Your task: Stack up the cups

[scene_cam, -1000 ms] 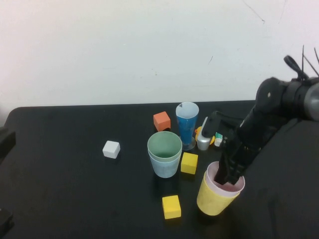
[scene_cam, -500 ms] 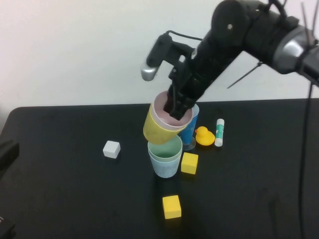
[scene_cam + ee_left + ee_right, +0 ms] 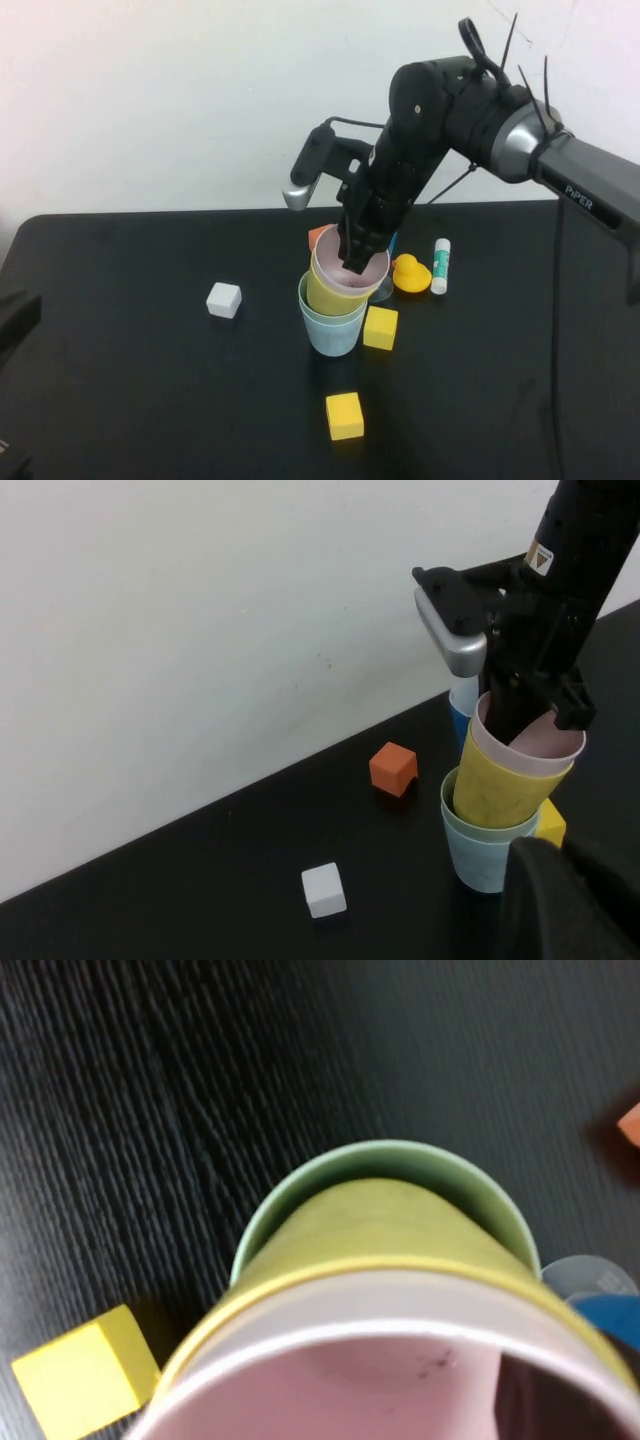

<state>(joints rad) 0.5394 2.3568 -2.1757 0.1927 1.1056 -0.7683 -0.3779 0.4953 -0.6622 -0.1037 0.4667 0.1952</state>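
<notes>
The light blue cup (image 3: 332, 337) stands mid-table with the green cup (image 3: 304, 292) nested in it. My right gripper (image 3: 354, 262) is shut on the rim of the pink cup (image 3: 352, 281), one finger inside it. The pink cup sits in the yellow cup (image 3: 326, 293). The yellow cup's base is tilted into the green cup. The left wrist view shows the same stack: blue cup (image 3: 478, 855), yellow cup (image 3: 500, 792), pink cup (image 3: 545, 742). The right wrist view shows the green rim (image 3: 400, 1155), the yellow cup (image 3: 385, 1225) and the pink inside (image 3: 370, 1380). My left gripper (image 3: 575, 905) is a dark mass at the far left.
A tall blue glass (image 3: 386, 284) stands right behind the stack. An orange cube (image 3: 393, 768) lies behind it. A yellow cube (image 3: 380, 327) touches the stack's right side and another (image 3: 344, 415) lies in front. A white cube (image 3: 223, 300) is to the left. A yellow duck (image 3: 410, 273) and a glue stick (image 3: 441, 265) are to the right.
My right arm lifted the yellow and pink cups from the table's front right, carried them left over the green and blue pair, and lowered them into it.
</notes>
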